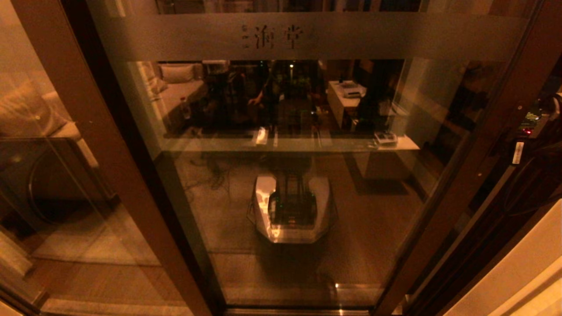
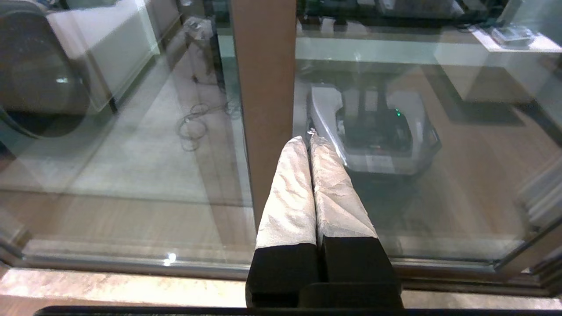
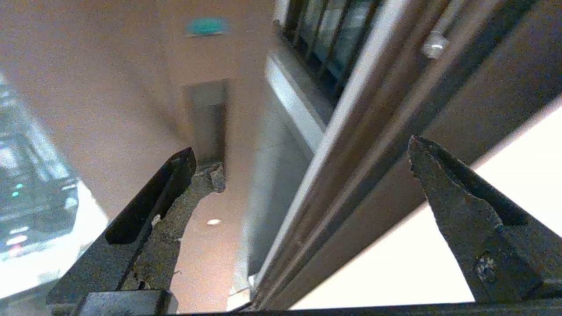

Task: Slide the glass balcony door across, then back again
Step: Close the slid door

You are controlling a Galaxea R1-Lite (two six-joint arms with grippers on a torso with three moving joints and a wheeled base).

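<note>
Glass fills the head view: the glass balcony door (image 1: 290, 175) stands straight ahead of the robot, its frosted band (image 1: 316, 37) with faint characters across the far top, its dark brown frame running down both sides to the floor track (image 1: 298, 310) at the near edge. The pane mirrors the robot's own base (image 1: 292, 210) and a lit room behind it, so the door looks to be covering the opening in front of the robot. On the right, just beyond the door's right stile (image 1: 456, 184), part of the right arm (image 1: 533, 127) with small lit indicators sits close to the frame, probably because the handle side is where a sliding push must start. Left wrist view: the left gripper (image 2: 309, 140) hangs low and near, its paper-wrapped fingers (image 2: 292, 193) pressed together on nothing, pointing at the left stile (image 2: 263, 87); it touches nothing and looks parked, out of the door's path. Right wrist view: the right gripper (image 3: 303, 153) has its dark fingers (image 3: 153, 206) spread wide, with the door's edge and the channels of the frame (image 3: 351, 145) passing between them. Nothing is pinched yet. My reading: the spread is there to take the stile edge between the fingers before sliding; the first slide appears not yet begun.
</note>
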